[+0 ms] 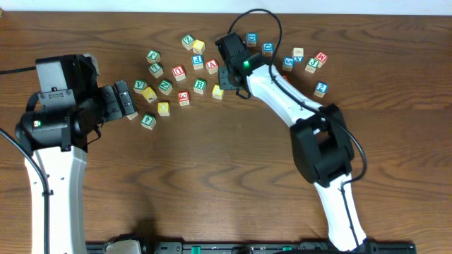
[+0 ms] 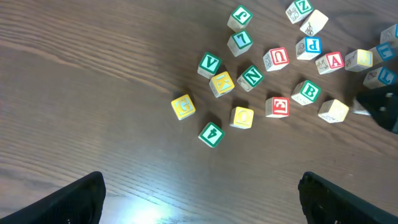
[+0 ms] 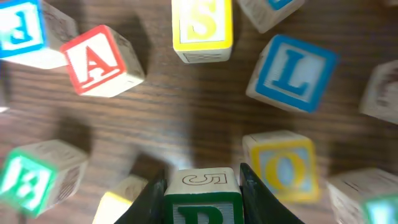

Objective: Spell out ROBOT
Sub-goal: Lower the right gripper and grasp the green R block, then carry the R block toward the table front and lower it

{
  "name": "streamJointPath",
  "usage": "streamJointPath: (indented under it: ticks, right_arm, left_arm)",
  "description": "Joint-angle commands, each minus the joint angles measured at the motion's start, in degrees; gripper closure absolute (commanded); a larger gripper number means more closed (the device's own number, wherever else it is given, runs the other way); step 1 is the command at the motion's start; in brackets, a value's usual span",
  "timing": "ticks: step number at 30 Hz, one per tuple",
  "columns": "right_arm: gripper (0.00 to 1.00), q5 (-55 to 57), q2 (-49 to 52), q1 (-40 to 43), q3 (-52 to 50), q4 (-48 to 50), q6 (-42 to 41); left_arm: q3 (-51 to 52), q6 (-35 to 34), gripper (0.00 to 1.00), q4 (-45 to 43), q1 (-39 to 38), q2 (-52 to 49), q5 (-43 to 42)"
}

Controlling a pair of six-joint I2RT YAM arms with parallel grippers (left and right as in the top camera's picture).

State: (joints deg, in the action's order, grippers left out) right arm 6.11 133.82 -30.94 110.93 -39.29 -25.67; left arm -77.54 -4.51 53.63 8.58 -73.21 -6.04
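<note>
Several lettered wooden blocks lie scattered on the wooden table (image 1: 226, 162). My right gripper (image 1: 230, 73) is shut on a green-lettered block (image 3: 203, 193) with a "5" on its upper face; its letter is cut off and reads like R or B. It is held just above the table, among a red A (image 3: 96, 59), a yellow S (image 3: 202, 25), a blue L (image 3: 292, 71) and a yellow block with a yellow O (image 3: 283, 168). My left gripper (image 1: 127, 101) is open and empty (image 2: 208, 208), left of the cluster. A green B (image 2: 309, 92) lies in the cluster.
Nearest the left gripper are a yellow G (image 2: 183, 106), a green 4 (image 2: 211, 133), a yellow O (image 2: 242, 117), and a green V (image 2: 209, 63). More blocks lie at the back right (image 1: 313, 63). A black cable (image 1: 261, 14) arcs over the far edge.
</note>
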Motion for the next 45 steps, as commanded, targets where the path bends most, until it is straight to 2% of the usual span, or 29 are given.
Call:
streamJointPath:
  ticks: [1,9,14,19,25,33,36,40,45]
  right_arm:
    - [0.8,0.59,-5.77,-0.24,0.76,-1.88,-0.42]
    - [0.84,-7.39,-8.02,-2.21,0.7,-12.55,-0.46]
    - [0.82,-7.96,-7.78,-5.16,-1.16,-16.83,-0.46]
    - [0.82,-6.34,-7.76,-7.85,-6.99,-15.1,-3.45]
    - [0.84,-6.21,-7.76,-8.61,-13.84,-7.82,-5.9]
    - [0.82,-3.28,-7.72,-8.94,-14.8,-4.2,-7.85]
    - [0.78,-2.05,-7.65,-9.57,-14.8,-4.0,-8.24]
    - [0.63,-1.51,-7.58,-10.6,-14.8,-3.91,-8.63]
    - [0.57,-1.49,-7.58,-10.84,-14.8,-3.74,-8.61]
  left_arm:
    - [-1.44,-0.52,0.02,0.13,0.31,-0.2,0.35]
    - [-1.44,-0.52,0.02,0.13,0.31,-0.2,0.33]
    - [-1.44,-0.52,0.02,0.13,0.31,-0.2,0.33]
    - [-1.44,-0.52,0.02,0.13,0.31,-0.2,0.33]
    - [-1.44,-0.52,0.02,0.13,0.31,-0.2,0.33]
    - [-1.44,-0.52,0.02,0.13,0.31,-0.2,0.33]
    - [-1.44,-0.52,0.02,0.13,0.31,-0.2,0.33]
    - [-1.44,-0.52,0.02,0.13,0.31,-0.2,0.35]
    - [-1.44,-0.52,0.02,0.13,0.31,-0.2,0.33]
